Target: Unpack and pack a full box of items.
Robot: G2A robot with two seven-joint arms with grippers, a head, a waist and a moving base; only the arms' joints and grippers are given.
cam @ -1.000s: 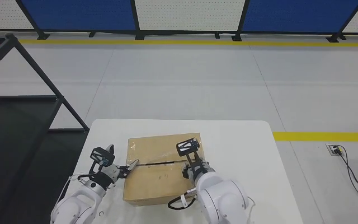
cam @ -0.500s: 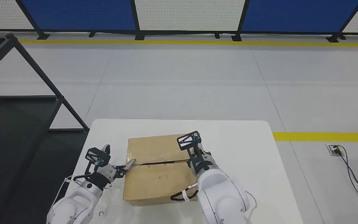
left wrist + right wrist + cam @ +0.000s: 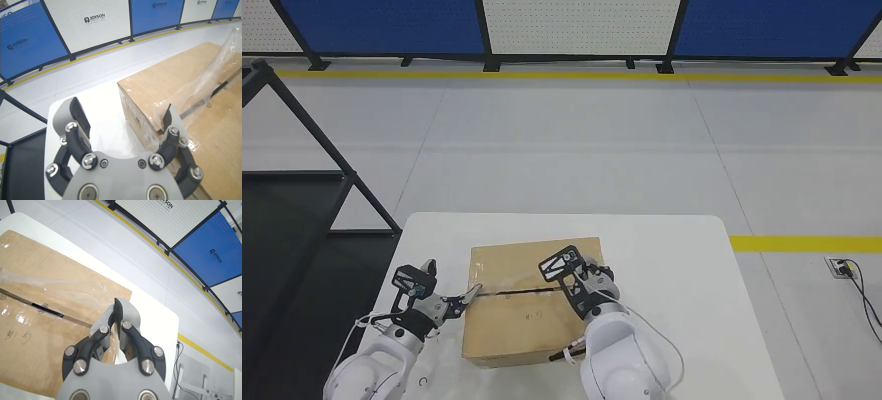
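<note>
A closed brown cardboard box point(image 3: 512, 310) sits on the white table point(image 3: 672, 260), its two top flaps meeting at a dark seam point(image 3: 47, 310). A strip of clear packing tape point(image 3: 56, 287) is peeled up off the seam. My right gripper point(image 3: 115, 310) is shut on the tape's free end above the box's right half. The tape point(image 3: 213, 70) stretches across the box top toward its left edge. My left gripper point(image 3: 124, 113) stands open at the box's left edge, one finger point(image 3: 168, 115) touching the tape at the corner, the other over the table.
A black metal rack point(image 3: 302, 200) stands off the table's left side. Blue and white partition panels point(image 3: 572, 25) line the far floor behind a yellow line. Bare table surface lies right of the box and behind it.
My right gripper has swung left over the box, pulling the tape strip with it. My left gripper has drawn back slightly to the box's left edge.
</note>
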